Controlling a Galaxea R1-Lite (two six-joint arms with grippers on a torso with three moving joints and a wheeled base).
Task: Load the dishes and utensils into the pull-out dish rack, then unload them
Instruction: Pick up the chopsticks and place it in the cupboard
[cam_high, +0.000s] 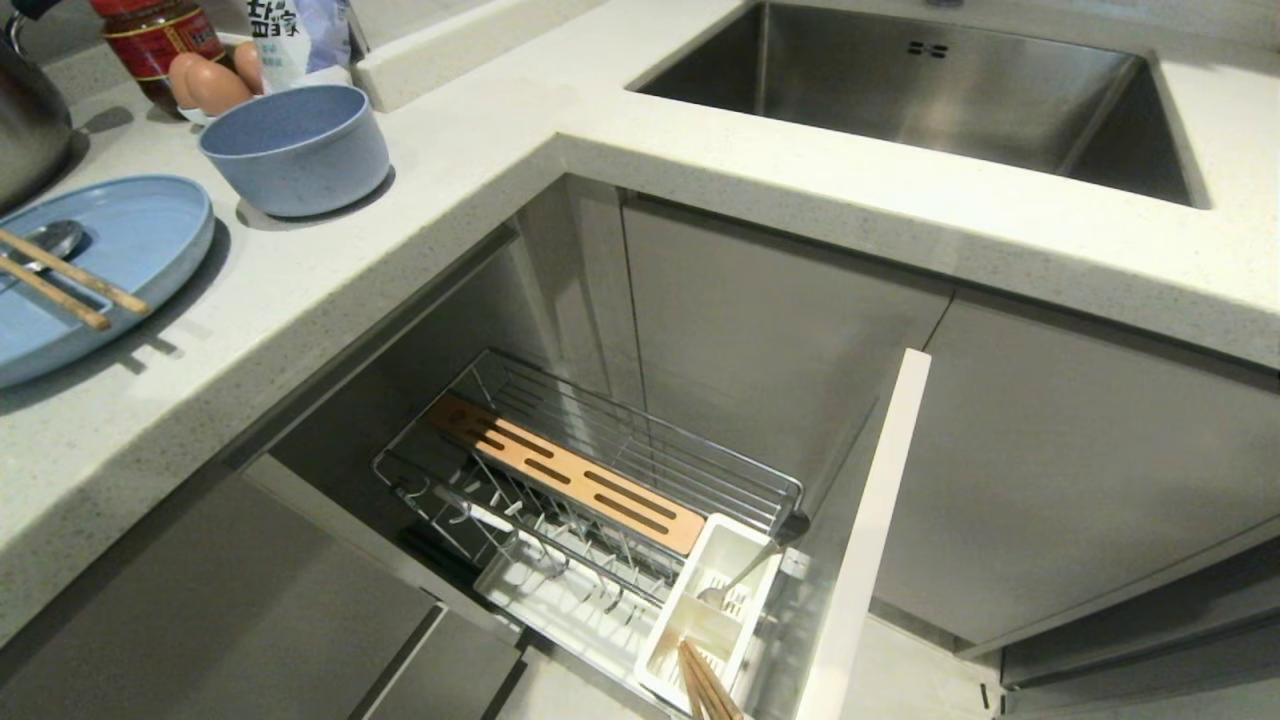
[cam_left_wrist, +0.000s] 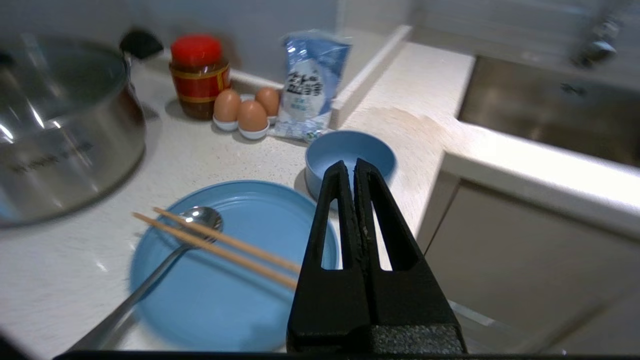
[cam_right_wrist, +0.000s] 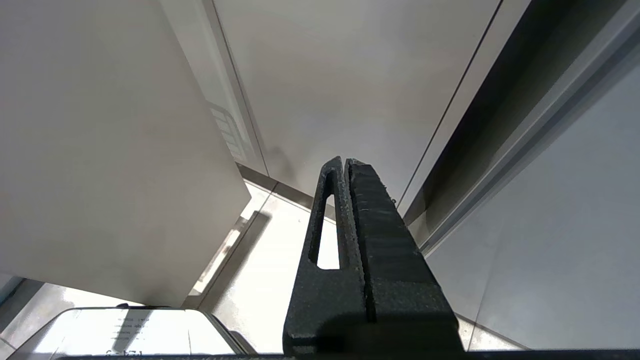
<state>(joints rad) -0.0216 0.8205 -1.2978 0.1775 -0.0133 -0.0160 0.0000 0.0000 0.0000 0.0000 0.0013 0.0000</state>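
The speckled white desk (cam_high: 470, 180) wraps an inner corner, with the steel sink (cam_high: 930, 90) set into its far right run. Below the corner the pull-out dish rack (cam_high: 600, 500) stands drawn out behind its pale grey cabinet front (cam_high: 865, 540); its slotted wooden strip (cam_high: 565, 470) lies along the chrome wire, and the white utensil caddy (cam_high: 710, 610) at the near end holds a pair of chopsticks and a piece of silver cutlery. On the left run of the desk sit the steel pot (cam_left_wrist: 60, 130), then the light-blue plate (cam_high: 140, 240) with a second pair of chopsticks (cam_high: 70, 280) and a long-handled spoon (cam_left_wrist: 165, 240) across it, and just beyond it the light-blue bowl (cam_high: 300, 145). The left hand (cam_left_wrist: 354, 167) hovers above plate and bowl, fingers pressed together, empty. The right hand (cam_right_wrist: 345, 165) hangs low by the cabinet fronts, likewise closed and empty.
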